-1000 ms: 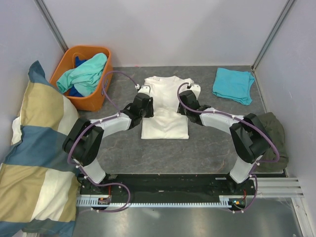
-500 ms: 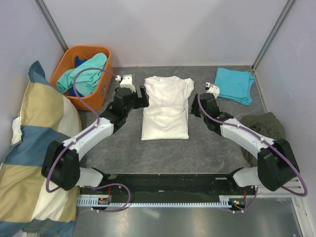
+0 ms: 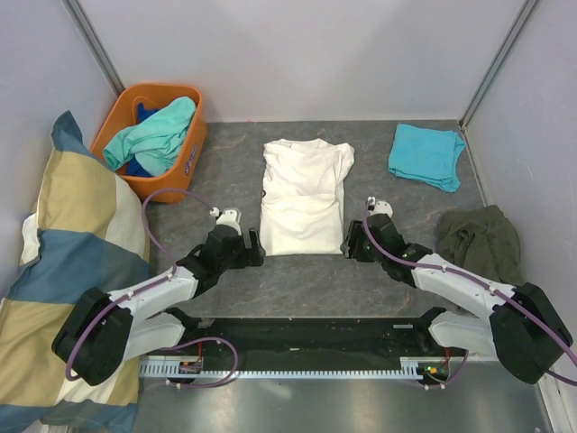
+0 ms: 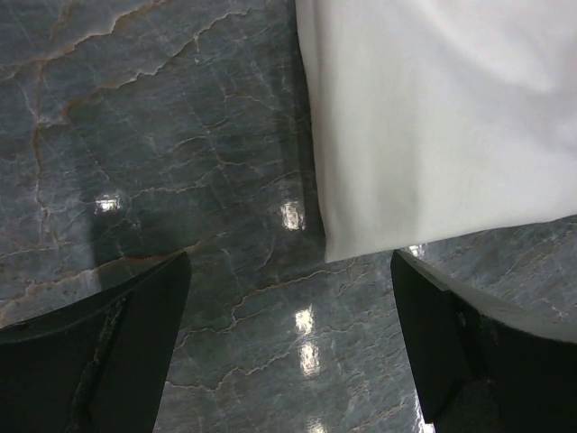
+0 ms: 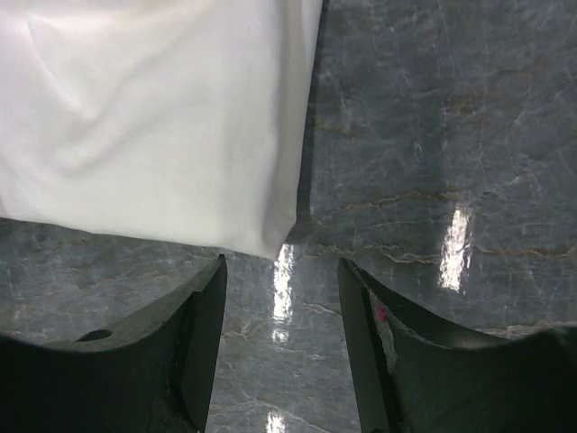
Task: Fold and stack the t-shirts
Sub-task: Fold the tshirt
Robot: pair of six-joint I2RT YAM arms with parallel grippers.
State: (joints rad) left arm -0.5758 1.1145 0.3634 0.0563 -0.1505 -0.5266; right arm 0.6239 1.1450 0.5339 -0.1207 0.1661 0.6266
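A cream-white t-shirt (image 3: 305,194) lies flat mid-table, folded into a narrow strip with its collar at the far end. My left gripper (image 3: 252,245) sits just off its near left corner, open and empty. The left wrist view shows that gripper (image 4: 290,271) over bare table, the shirt's corner (image 4: 433,117) just ahead. My right gripper (image 3: 353,242) is by the near right corner, also open. In its wrist view the right gripper (image 5: 281,271) holds nothing, with the shirt's hem (image 5: 153,117) in front. A folded turquoise t-shirt (image 3: 425,155) lies at the back right.
An orange basket (image 3: 115,113) at the back left holds mint-green (image 3: 158,131) and blue tees. A big yellow-and-blue checked pillow (image 3: 63,271) fills the left side. An olive-green garment (image 3: 478,239) is bunched at the right edge.
Both grippers let go of the white shirt, opened, and drew back from its upper part to its near corners. The shirt lies as wide as before.
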